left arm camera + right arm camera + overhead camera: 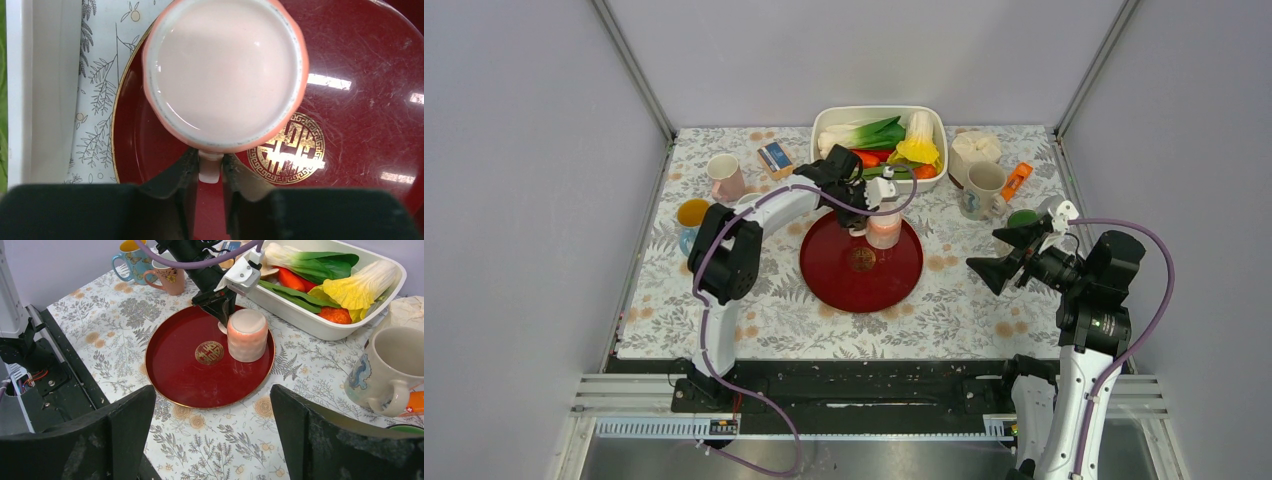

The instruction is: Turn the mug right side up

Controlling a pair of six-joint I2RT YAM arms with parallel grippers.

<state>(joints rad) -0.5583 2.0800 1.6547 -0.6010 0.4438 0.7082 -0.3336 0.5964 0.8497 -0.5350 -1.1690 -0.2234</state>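
Observation:
A salmon-pink mug (pixel 884 224) stands on the far part of the round red tray (pixel 849 285). The face turned upward looks flat and closed, like a base. In the left wrist view the mug (pixel 225 70) fills the top, and its pale handle (pixel 209 169) sits between the two black fingers. My left gripper (pixel 209 172) is shut on that handle; it also shows in the top view (pixel 862 200). My right gripper (pixel 212 435) is open and empty, over the tablecloth to the right of the tray (pixel 200 375), well clear of the mug (pixel 246 335).
A white bin of vegetables (pixel 879 140) stands right behind the tray. A cream mug (pixel 982 190), an orange object (pixel 1017 180) and a green lid (pixel 1023 217) are at the right. A pink mug (pixel 724 177), a blue-and-yellow mug (pixel 691 215) and a small box (pixel 775 158) are at the left.

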